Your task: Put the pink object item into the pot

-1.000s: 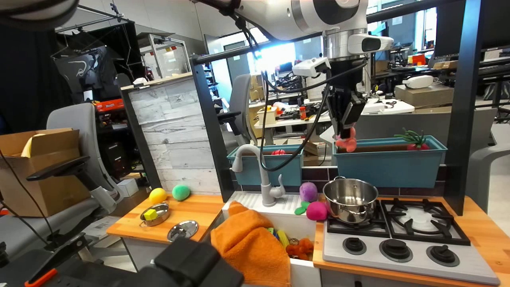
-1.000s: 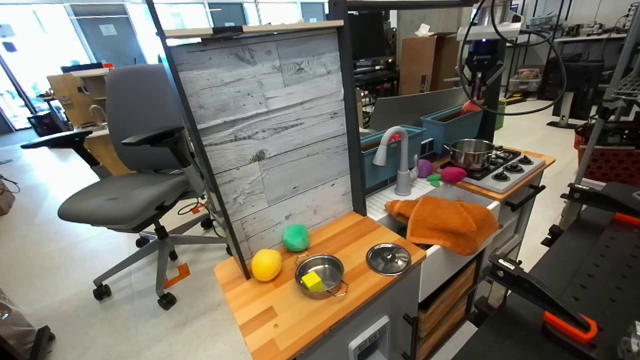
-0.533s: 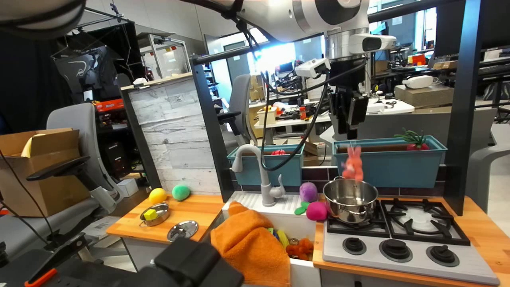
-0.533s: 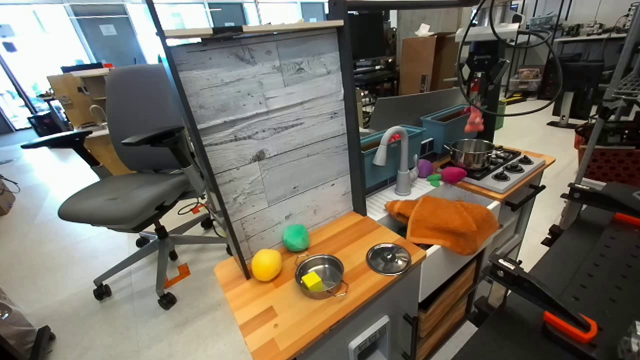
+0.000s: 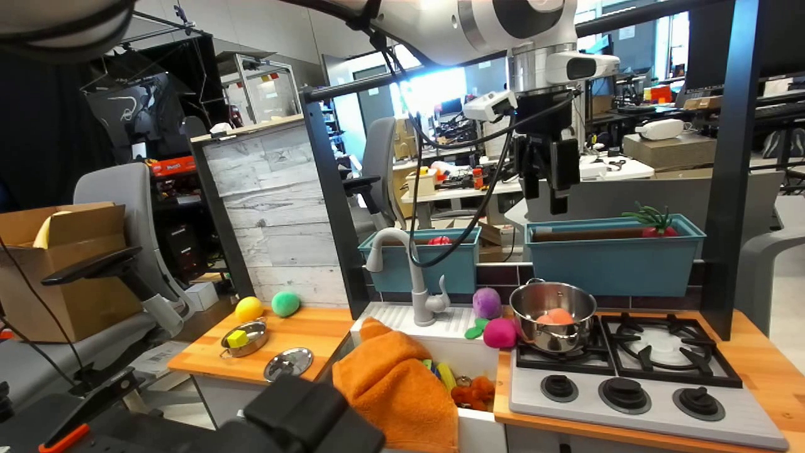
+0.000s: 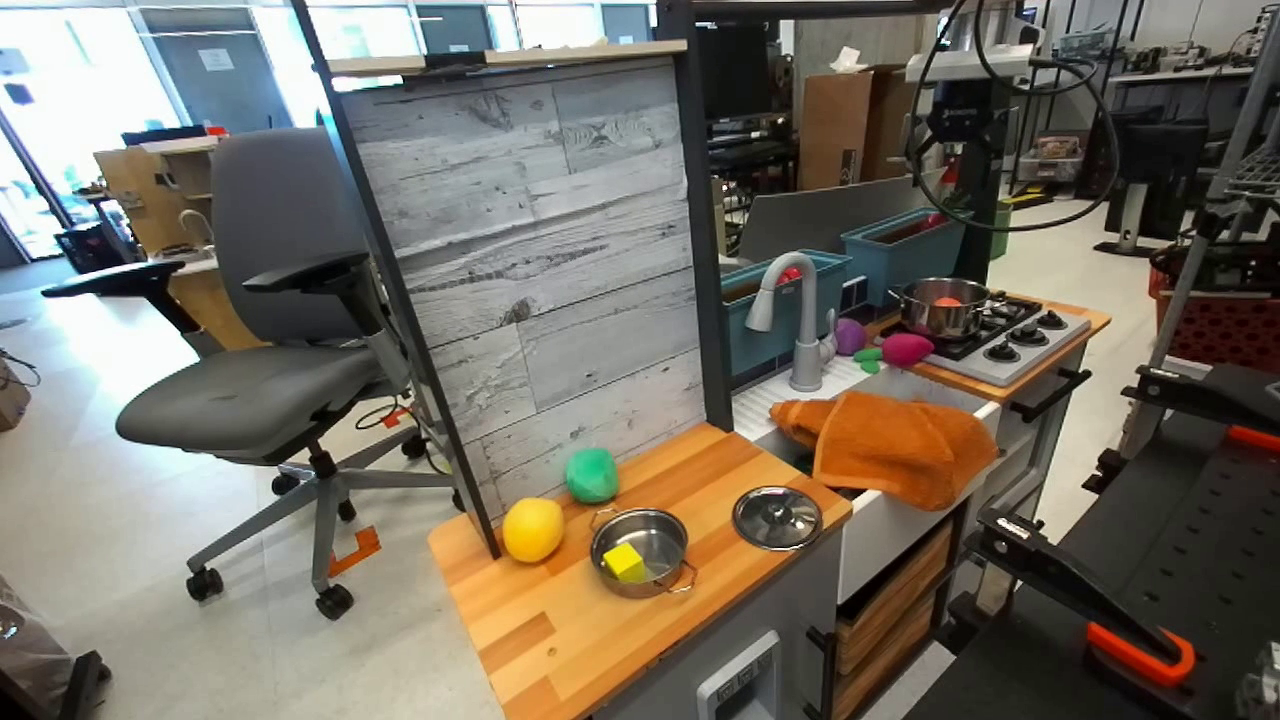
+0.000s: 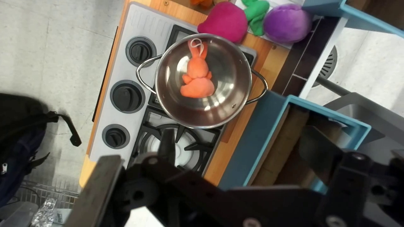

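Note:
The pink object (image 7: pixel 198 74), a small coral-pink bunny toy with a white loop by its ears, lies on the bottom of the steel pot (image 7: pixel 205 119) in the wrist view. Both exterior views show only its upper part above the rim of the pot (image 5: pixel 553 343), whose front wall hides the rest of the pink object (image 5: pixel 556 316). My gripper (image 5: pixel 544 198) hangs well above the pot, fingers spread, holding nothing. In the wrist view a wide gap parts the dark fingers (image 7: pixel 168 145) of the gripper (image 7: pixel 239 135).
The pot stands on a toy stove (image 5: pixel 641 399); a magenta plush (image 5: pixel 500 333) and a purple ball (image 5: pixel 487 303) sit beside it. Behind stands a teal tub (image 5: pixel 610 267). A tall grey faucet (image 5: pixel 418 283) and an orange towel (image 5: pixel 396 384) are at the sink.
The gripper has opened and let go of the pink object. It was in the fingers a second ago, then fell, and now lies in the pot. The arm has barely moved.

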`<state>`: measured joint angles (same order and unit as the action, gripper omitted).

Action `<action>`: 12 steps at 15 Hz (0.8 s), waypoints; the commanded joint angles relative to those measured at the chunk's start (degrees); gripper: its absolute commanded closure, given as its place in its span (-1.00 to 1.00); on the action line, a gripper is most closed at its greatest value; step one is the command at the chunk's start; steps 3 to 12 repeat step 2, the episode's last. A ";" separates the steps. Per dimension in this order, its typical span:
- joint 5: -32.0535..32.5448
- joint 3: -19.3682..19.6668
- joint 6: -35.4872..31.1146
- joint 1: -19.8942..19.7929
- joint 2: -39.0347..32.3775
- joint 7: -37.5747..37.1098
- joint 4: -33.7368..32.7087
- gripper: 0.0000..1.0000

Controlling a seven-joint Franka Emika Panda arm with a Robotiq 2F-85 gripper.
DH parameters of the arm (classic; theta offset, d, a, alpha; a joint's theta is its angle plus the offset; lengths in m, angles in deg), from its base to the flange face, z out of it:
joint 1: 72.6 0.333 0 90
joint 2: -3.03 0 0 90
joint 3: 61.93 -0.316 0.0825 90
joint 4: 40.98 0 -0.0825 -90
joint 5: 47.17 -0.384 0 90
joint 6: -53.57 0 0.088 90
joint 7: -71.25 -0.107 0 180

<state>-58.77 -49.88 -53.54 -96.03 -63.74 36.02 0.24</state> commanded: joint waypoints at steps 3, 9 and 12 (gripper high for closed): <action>0.00 0.00 0.00 0.00 0.00 0.00 -0.03 -1.00; 0.00 0.00 0.00 0.00 0.00 0.00 -0.03 -1.00; 0.00 0.00 0.00 0.00 0.00 0.00 -0.03 -1.00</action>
